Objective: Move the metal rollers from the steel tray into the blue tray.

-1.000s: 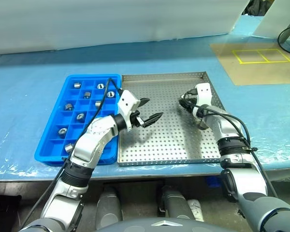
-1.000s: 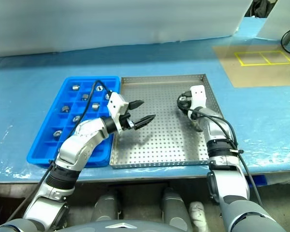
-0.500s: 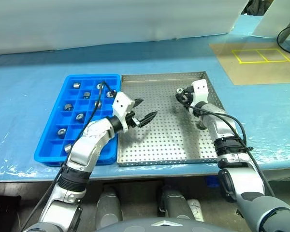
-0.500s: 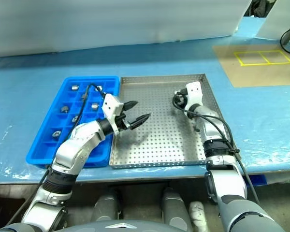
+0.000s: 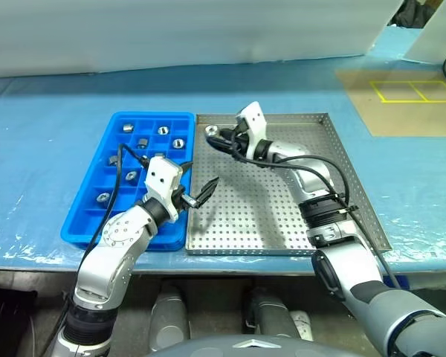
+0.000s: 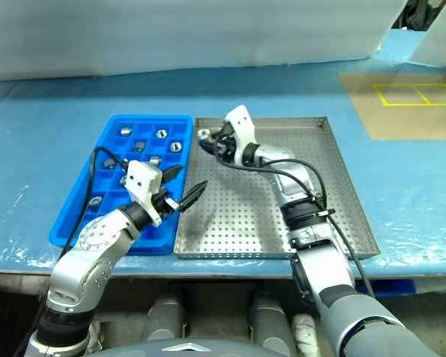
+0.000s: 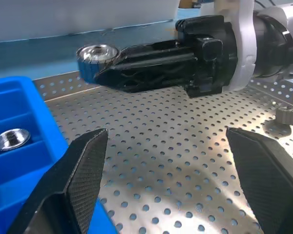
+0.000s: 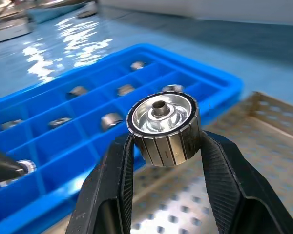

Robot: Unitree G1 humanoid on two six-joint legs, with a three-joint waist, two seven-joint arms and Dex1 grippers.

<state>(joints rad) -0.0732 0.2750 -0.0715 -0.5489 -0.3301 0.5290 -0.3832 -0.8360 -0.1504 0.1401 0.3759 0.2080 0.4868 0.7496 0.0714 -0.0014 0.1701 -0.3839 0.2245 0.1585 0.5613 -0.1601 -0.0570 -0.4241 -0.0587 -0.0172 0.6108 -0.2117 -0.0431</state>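
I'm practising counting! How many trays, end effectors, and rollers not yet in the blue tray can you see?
Trays: 2, the blue tray and the steel tray.
End effectors: 2, the left end effector and the right end effector.
Rollers: 2, the held roller and the loose roller in the steel tray.
Total: 6

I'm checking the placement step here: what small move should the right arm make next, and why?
Probably carry on toward the blue tray and stop over an empty compartment. The right gripper is shut on a metal roller and hangs above the steel tray near its far-left corner, beside the blue tray. The open left gripper sits nearer, at the trays' shared edge.
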